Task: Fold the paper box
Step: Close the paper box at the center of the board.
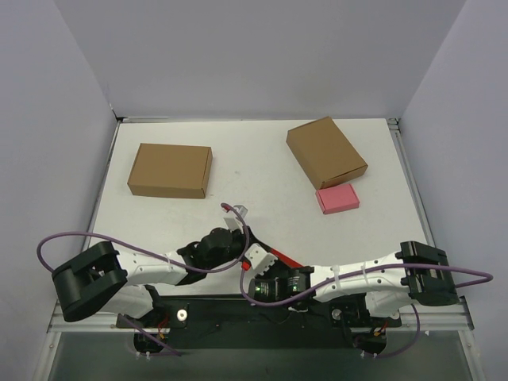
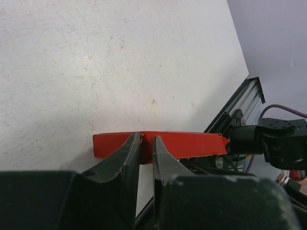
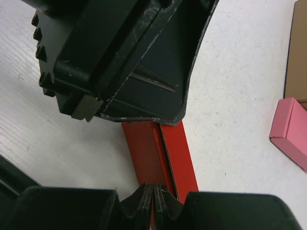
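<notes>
Counting from the top view gives one red paper box [image 1: 279,256], two brown cardboard boxes, one pink box [image 1: 337,198] and two arms on the white table [image 1: 262,171]. One brown box [image 1: 170,170] lies flat toward the far left corner; the other brown box [image 1: 326,152] lies at an angle toward the far right corner, with the pink box just beside it on its near side. The paper box sits close to the near edge, about midway along it, between the two wrists. From above, only a thin red strip of it shows; the rest is hidden under the arms. In the left wrist view the left gripper [image 2: 146,143] has its jaws drawn to a narrow gap, one finger on each side of the red sheet's near edge. Whether the pads press the cardboard cannot be told. In the right wrist view the right gripper [image 3: 152,191] has its jaws pinched together on the end of the red piece, which appears as two layers with a dark seam. The left gripper's black body covers its far end. That view cuts off the pink box and one brown box at its right border.
</notes>
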Robot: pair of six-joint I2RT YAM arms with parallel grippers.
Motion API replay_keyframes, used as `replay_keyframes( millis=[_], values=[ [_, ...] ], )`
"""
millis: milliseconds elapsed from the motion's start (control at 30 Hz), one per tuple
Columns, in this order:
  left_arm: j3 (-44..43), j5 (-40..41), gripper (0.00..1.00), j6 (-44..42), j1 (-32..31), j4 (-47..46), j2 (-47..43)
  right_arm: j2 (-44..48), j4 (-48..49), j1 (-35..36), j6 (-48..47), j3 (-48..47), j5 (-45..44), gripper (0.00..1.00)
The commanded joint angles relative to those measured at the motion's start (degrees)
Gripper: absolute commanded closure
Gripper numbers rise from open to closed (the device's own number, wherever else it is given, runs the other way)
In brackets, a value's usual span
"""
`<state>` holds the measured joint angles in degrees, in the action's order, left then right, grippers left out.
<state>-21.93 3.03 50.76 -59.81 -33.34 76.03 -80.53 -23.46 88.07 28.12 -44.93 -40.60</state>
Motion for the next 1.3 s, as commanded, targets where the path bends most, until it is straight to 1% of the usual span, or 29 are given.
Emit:
replay_keyframes(
  millis=[0, 100, 133, 167, 233, 267, 300, 367, 433, 467, 533, 567, 600, 667, 700, 733, 833, 900, 967, 1033, 1100, 1133, 1267],
  values=[
    [2.16, -3.03, 0.94, -2.51, -0.39, 6.27, 2.72, -0.15, -1.15, -1.23, 0.71, -0.51, -0.80, 0.91],
    [1.81, -3.03, 0.97, -3.30, -0.39, 6.53, 2.90, 1.25, -1.85, -2.20, 1.58, -1.13, 0.08, 0.87],
    [1.63, -3.03, 0.98, -3.56, -0.39, 6.97, 2.90, 1.69, -3.24, -3.07, 2.98, -1.56, 0.43, 0.84],
    [1.54, -2.85, 1.00, -4.09, -0.39, 7.24, 2.81, 2.65, -4.30, -3.43, 3.86, -2.61, 0.69, 0.76],
    [1.28, -2.33, 1.00, -4.71, -0.48, 8.03, 2.55, 3.80, -7.98, -3.96, 7.02, -3.85, 0.70, 0.67],
    [1.02, -1.80, 1.00, -5.32, -0.48, 8.38, 2.46, 5.02, -9.39, -4.14, 8.17, -5.16, 0.96, 0.58],
    [0.75, -1.62, 1.00, -5.67, -0.48, 9.08, 2.20, 5.64, -10.97, -4.22, 10.09, -5.78, 1.31, 0.54],
    [-0.12, -1.01, 1.00, -6.98, -0.74, 10.22, 2.11, 7.83, -15.02, -4.40, 15.19, -7.19, 2.36, 0.48],
    [-1.00, -0.57, 1.00, -7.78, -0.83, 11.19, 1.93, 9.42, -18.44, -4.49, 18.97, -7.81, 3.33, 0.46],
    [-1.62, -0.31, 1.00, -8.48, -1.01, 11.63, 1.84, 11.08, -19.42, -4.49, 22.91, -7.98, 4.03, 0.45],
    [-2.50, 0.92, 1.00, -9.19, -1.62, 12.77, 1.84, 12.50, -22.48, -4.84, 26.96, -8.42, 4.56, 0.44],
    [-2.85, 1.45, 1.00, -9.89, -1.89, 13.39, 1.75, 13.81, -23.72, -6.41, 31.08, -8.42, 5.17, 0.44],
    [-3.63, 3.11, 1.00, -10.24, -2.24, 14.44, 1.49, 14.26, -26.08, -7.38, 33.38, -8.42, 7.01, 0.44],
    [-4.08, 4.52, 1.00, -10.94, -3.29, 15.41, 1.14, 15.66, -27.77, -11.15, 38.56, -7.81, 10.09, 0.45],
    [-4.43, 5.31, 1.00, -11.30, -3.82, 16.20, 0.62, 16.36, -28.47, -11.78, 39.89, -7.46, 12.10, 0.46],
    [-4.52, 6.89, 1.00, -11.65, -4.26, 16.64, 0.35, 17.07, -29.00, -11.96, 41.30, -6.41, 12.56, 0.46],
    [-5.05, 8.13, 1.00, -12.44, -5.05, 17.70, -0.09, 21.02, -31.38, -12.57, 47.72, -3.61, 13.09, 0.46],
    [-5.14, 8.57, 1.00, -12.88, -5.40, 17.87, 0.00, 25.32, -31.47, -14.06, 50.26, -1.40, 13.96, 0.46],
    [-5.31, 8.92, 1.00, -13.23, -5.75, 17.96, 0.08, 29.63, -31.29, -14.86, 51.77, 1.94, 15.11, 0.47],
    [-5.66, 9.01, 1.00, -13.32, -6.02, 18.14, 0.52, 33.14, -29.63, -15.39, 53.00, 4.05, 16.68, 0.51],
    [-5.84, 9.19, 1.00, -13.41, -6.63, 18.14, 0.79, 36.39, -27.01, -16.52, 54.31, 8.78, 18.79, 0.54],
    [-5.93, 9.36, 1.00, -13.50, -6.63, 18.31, 0.79, 37.89, -26.29, -16.96, 54.32, 9.67, 19.76, 0.55],
    [-5.84, 9.54, 1.00, -13.50, -6.98, 19.10, 0.35, 40.62, -21.99, -18.20, 53.27, 13.11, 22.14, 0.56]
  ],
)
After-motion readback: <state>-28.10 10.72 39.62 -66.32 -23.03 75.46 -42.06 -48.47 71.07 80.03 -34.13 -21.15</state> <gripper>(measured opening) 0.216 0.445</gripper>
